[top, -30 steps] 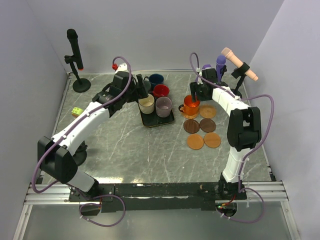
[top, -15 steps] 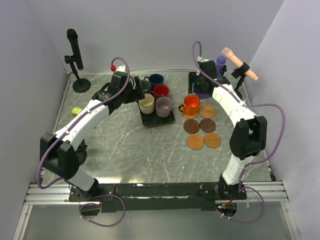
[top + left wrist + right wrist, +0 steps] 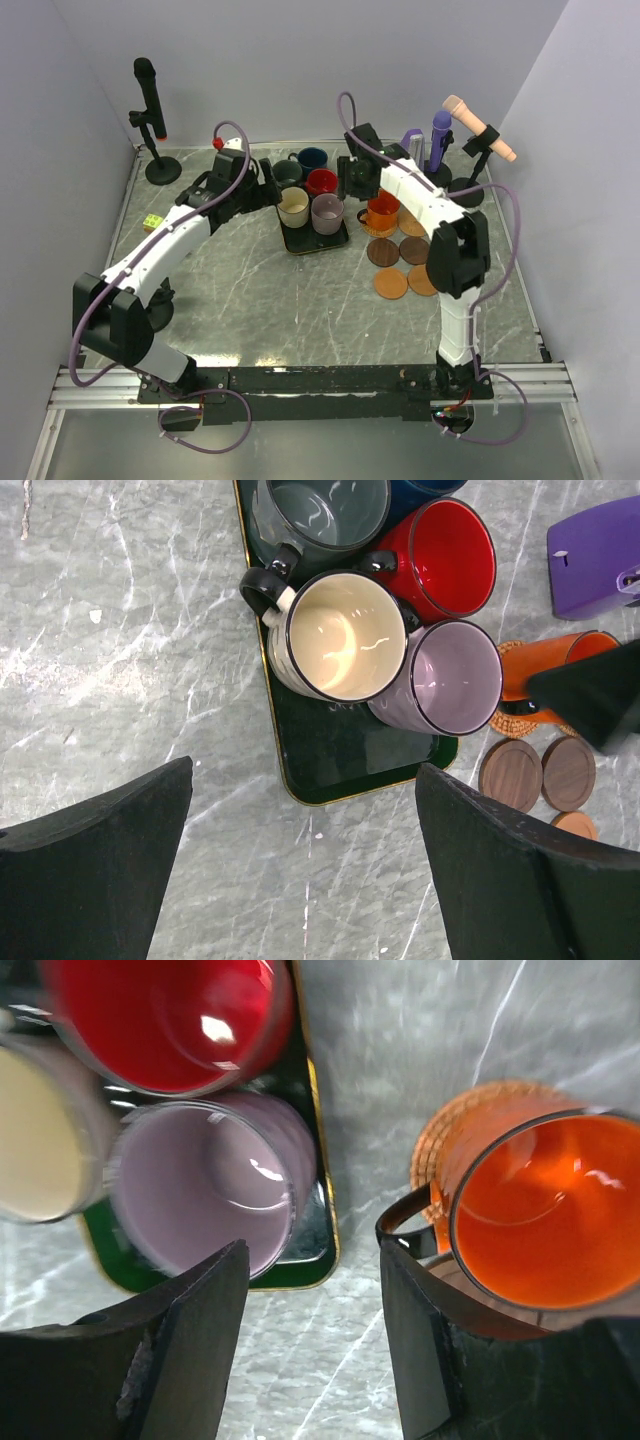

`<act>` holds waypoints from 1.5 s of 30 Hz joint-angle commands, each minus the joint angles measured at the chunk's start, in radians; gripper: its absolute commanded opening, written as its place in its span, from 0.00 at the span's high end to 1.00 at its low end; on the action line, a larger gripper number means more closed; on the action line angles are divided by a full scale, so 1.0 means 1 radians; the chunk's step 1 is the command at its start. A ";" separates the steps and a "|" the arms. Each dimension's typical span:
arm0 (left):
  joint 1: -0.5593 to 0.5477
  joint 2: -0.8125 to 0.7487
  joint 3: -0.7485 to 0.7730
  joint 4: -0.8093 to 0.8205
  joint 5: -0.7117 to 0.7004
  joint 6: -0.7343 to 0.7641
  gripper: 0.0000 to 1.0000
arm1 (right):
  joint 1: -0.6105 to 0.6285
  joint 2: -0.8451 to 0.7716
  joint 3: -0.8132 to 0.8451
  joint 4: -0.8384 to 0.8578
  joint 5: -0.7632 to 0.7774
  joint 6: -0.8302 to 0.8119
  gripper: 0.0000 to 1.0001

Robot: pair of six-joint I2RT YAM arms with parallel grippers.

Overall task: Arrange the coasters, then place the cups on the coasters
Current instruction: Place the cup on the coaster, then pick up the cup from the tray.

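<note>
The coasters look arranged: they lie in a two-column block on the tabletop (image 3: 250,290), just right of the black tray (image 3: 330,755). The dark brown pair (image 3: 383,251) sits in the middle row and a tan pair (image 3: 391,284) nearest the arms. The far row is partly behind the right arm, so I can only make out its left disc for certain. That tan coaster (image 3: 450,1130) already carries the orange cup (image 3: 382,210), upright with its handle turned toward the tray, so one cup of six is placed. The other five are crowded at the tray: cream (image 3: 340,635), mauve-grey (image 3: 455,675), red (image 3: 445,550), dark grey-green (image 3: 320,510) and navy (image 3: 313,157). The right tool (image 3: 312,1248) hangs over the gap between the orange cup and the mauve-grey one, its fingers apart and nothing between them. The left tool (image 3: 305,770) hovers to the left of the tray, spread wide and empty too. So the coaster step seems finished and the cup step barely begun. Five carries remain, each to a bare coaster.
</note>
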 commanded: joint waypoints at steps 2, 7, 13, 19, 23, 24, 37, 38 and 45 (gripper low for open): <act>0.019 -0.046 -0.013 0.038 0.026 0.018 0.03 | 0.007 0.069 0.090 -0.108 -0.021 0.047 0.39; 0.032 -0.057 -0.027 0.043 0.029 0.026 0.03 | 0.012 0.113 0.129 -0.111 -0.030 0.050 0.40; 0.043 -0.075 -0.053 0.047 0.034 0.025 0.03 | 0.029 0.161 0.152 -0.123 -0.035 0.024 0.45; 0.049 -0.083 -0.062 0.047 0.034 0.018 0.03 | 0.037 0.211 0.185 -0.140 -0.044 0.004 0.58; 0.051 -0.081 -0.059 0.041 0.034 0.021 0.03 | 0.040 0.218 0.184 -0.131 -0.032 -0.010 0.65; 0.052 -0.081 -0.059 0.040 0.034 0.021 0.03 | 0.040 0.221 0.185 -0.130 -0.032 -0.014 0.67; 0.054 -0.087 -0.071 0.066 0.099 0.054 0.03 | 0.040 0.179 0.230 -0.128 0.037 -0.140 1.00; 0.054 -0.084 -0.071 0.072 0.118 0.066 0.03 | 0.040 0.169 0.231 -0.125 0.042 -0.158 1.00; 0.054 -0.052 -0.037 0.073 0.178 0.123 0.03 | 0.040 0.099 0.250 -0.106 0.111 -0.238 1.00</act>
